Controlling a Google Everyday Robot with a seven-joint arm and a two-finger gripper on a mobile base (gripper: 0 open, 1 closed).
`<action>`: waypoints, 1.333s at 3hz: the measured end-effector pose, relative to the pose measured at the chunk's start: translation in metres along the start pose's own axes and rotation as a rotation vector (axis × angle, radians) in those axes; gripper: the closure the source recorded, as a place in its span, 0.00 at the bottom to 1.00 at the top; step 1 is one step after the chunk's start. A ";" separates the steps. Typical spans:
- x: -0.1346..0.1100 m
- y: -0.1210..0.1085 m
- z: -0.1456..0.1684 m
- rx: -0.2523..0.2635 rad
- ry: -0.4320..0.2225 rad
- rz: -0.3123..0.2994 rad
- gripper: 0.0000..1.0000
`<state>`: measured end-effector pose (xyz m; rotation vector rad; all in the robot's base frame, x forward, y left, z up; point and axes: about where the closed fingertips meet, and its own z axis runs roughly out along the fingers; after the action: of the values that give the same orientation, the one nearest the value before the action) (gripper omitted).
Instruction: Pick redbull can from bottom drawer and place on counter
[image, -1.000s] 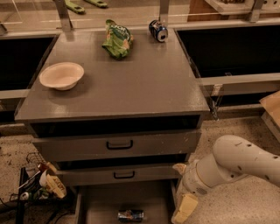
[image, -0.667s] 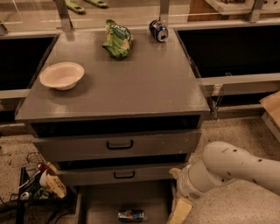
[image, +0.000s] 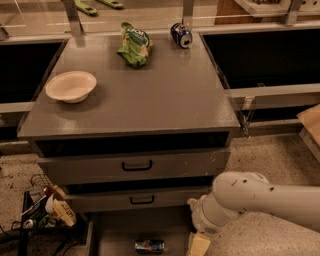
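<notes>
The redbull can lies on its side on the floor of the open bottom drawer, near the frame's lower edge. My gripper hangs at the end of the white arm, just right of the can and a little apart from it, at the drawer's right side. Its lower part is cut off by the frame's edge. The counter is the broad grey cabinet top above.
On the counter stand a white bowl, a green chip bag and a fat blue can at the back. Two shut drawers with black handles sit above the open one. A black wire rack with clutter stands at the lower left.
My arm and gripper have moved left, closer to the can. The can and the drawer have not moved.
</notes>
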<state>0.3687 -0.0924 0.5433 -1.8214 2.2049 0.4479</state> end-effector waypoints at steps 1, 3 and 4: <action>0.000 0.000 0.002 0.003 0.007 -0.001 0.00; -0.005 -0.005 0.037 -0.052 -0.071 0.046 0.00; -0.019 -0.013 0.065 -0.069 -0.086 0.065 0.00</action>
<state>0.3848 -0.0523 0.4896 -1.7331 2.2215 0.6107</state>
